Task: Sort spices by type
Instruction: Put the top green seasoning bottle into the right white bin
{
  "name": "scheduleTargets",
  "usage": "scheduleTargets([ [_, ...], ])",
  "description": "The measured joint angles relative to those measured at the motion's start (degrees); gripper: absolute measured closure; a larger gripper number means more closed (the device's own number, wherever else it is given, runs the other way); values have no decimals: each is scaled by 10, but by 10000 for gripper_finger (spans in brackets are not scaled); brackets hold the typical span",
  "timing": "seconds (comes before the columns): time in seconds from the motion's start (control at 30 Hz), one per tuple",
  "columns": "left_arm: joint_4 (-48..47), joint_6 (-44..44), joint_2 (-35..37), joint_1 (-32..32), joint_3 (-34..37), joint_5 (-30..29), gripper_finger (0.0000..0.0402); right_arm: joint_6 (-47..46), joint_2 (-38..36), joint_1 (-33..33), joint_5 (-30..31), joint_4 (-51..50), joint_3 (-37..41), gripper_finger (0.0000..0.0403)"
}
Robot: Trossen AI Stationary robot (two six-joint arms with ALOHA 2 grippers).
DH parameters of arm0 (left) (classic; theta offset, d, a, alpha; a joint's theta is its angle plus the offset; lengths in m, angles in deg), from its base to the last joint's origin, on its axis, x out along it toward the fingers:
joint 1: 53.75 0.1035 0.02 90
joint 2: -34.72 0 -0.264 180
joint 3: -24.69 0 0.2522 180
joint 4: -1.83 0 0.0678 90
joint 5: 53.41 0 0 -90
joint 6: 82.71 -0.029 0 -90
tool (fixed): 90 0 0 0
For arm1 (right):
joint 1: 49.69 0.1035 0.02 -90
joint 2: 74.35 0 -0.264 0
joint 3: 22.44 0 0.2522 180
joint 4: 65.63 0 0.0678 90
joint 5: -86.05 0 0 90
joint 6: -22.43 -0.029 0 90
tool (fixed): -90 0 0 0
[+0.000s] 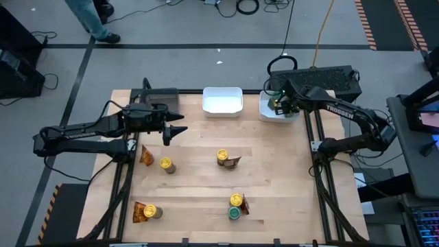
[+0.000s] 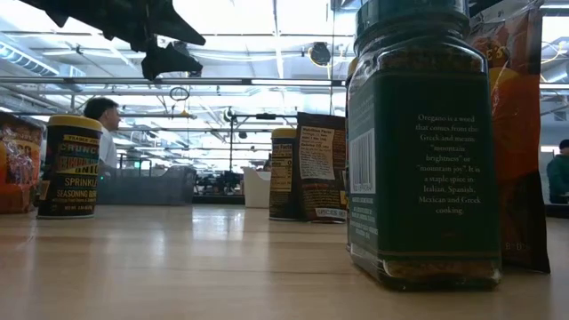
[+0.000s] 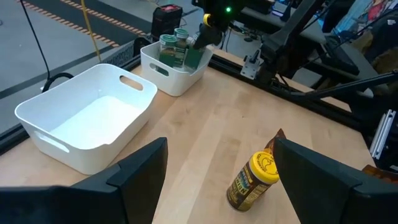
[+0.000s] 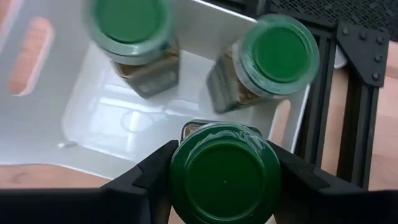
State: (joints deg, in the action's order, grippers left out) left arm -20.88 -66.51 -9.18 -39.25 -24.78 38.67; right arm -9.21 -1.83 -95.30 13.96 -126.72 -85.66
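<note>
Hovering over the white tray (image 4: 81,134), right end effector (image 4: 225,177) clamps a green-lidded jar (image 4: 225,180).

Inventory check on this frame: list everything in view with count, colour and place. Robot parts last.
Yellow-lidded round jars: four, brown bodies, spread over the wooden table.
Green-lidded square jars: four; two standing in the right white tray, one held above it, one on the table beside a yellow-lidded jar.
Flat orange-brown foil packets: four, each near a yellow-lidded jar.
White plastic trays: two, at the table's back edge; the middle one is empty.
Grey tray: one, back left, partly under the left arm.
People: two, on the floor beyond the table.
Left gripper: open, over the table by the grey tray.
Right gripper: shut on a green-lidded jar, over the right white tray.
</note>
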Motion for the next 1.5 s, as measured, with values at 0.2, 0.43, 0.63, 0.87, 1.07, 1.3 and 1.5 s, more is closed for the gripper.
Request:
scheduleTargets([
  [0.2,0,0,0,0,0,0,107,-3,1,-13,0,18,25,213],
  [0.43,0,0,0,0,0,1,107,-1,1,-13,0,35,31,211],
  [0.63,-1,0,0,0,0,1,107,7,1,-13,0,43,31,209],
  [0.87,-1,0,0,0,0,1,107,8,1,-13,0,43,31,207],
  [1.07,-1,0,0,0,0,1,107,10,1,-13,0,43,31,191],
  [1.3,-1,0,0,0,0,1,107,9,1,-13,0,43,30,160],
  [1.5,-1,0,0,0,0,1,107,9,1,-13,0,43,30,145],
])
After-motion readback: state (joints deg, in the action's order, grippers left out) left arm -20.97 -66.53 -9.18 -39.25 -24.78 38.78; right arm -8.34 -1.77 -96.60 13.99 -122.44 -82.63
